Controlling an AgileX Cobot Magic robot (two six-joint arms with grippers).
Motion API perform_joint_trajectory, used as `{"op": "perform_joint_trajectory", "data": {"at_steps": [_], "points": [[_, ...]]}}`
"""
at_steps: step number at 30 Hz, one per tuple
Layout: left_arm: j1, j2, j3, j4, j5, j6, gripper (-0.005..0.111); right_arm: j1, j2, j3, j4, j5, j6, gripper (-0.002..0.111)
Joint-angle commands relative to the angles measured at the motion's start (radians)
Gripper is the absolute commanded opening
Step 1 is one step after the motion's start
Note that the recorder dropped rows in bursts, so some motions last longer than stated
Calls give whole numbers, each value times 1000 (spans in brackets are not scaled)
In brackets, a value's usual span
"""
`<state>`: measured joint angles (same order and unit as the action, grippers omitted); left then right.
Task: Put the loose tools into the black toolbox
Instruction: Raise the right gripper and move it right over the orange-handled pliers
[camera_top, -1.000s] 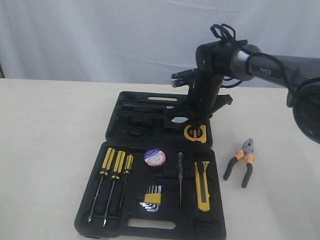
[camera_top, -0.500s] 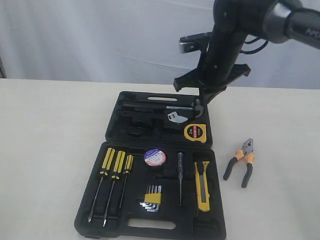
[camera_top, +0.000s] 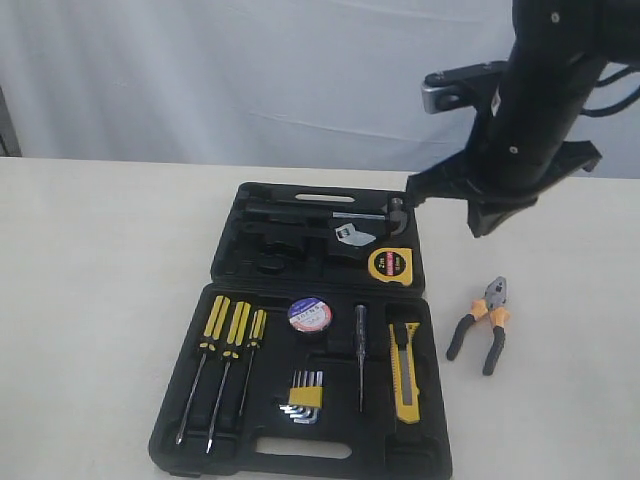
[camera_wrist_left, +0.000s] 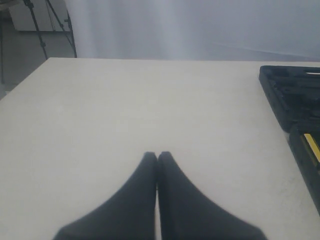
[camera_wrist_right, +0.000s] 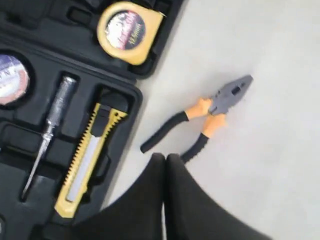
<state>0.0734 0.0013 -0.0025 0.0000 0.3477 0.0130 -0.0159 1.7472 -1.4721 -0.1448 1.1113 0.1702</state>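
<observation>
The left jaws are pressed together, tip to tip, high over bare table (camera_wrist_left: 100, 110), with one corner of the black toolbox (camera_top: 345, 455) off to their side and nothing between them. The case lies open, and three of the loose tools already sit in its recesses: the black tape roll (camera_top: 309, 315), the utility knife (camera_top: 404, 372) and the yellow tape measure (camera_top: 388, 264). The right jaws are also shut and empty, hanging high over the table just past the box's edge. In the wrist view the pliers (camera_top: 491, 312) lie directly ahead of their tips, flat on the table, handles splayed toward the jaws and the grey nose pointing away. This looks like the approach to the last loose tool. To do it well, the jaws should spread before descending, turn to sit square across the pliers near the orange collars, where the tool is narrow and balanced, and come straight down so neither tip nudges a handle aside. Gripping one handle alone would likely let the pliers swing.
</observation>
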Motion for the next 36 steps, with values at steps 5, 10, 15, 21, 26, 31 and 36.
{"op": "perform_joint_trajectory", "data": {"at_steps": [5, 10, 15, 21, 26, 31, 36], "points": [[-5, -1, 3, 0, -5, -6, 0, -12, -48, 194, -101, -135, 151, -1], [-5, -1, 3, 0, -5, -6, 0, -50, -19, 199, -96, -175, 214, -1], [-5, -1, 3, 0, -5, -6, 0, -99, 30, 199, -96, -182, 226, 0], [-5, -1, 3, 0, -5, -6, 0, -122, 91, 199, -92, -219, 226, 0], [-5, -1, 3, 0, -5, -6, 0, -122, 142, 199, -85, -277, 271, 29], [-5, -1, 3, 0, -5, -6, 0, -122, 180, 199, -87, -349, 397, 65], [-5, -1, 3, 0, -5, -6, 0, -122, 210, 201, -88, -388, 482, 70]]}}
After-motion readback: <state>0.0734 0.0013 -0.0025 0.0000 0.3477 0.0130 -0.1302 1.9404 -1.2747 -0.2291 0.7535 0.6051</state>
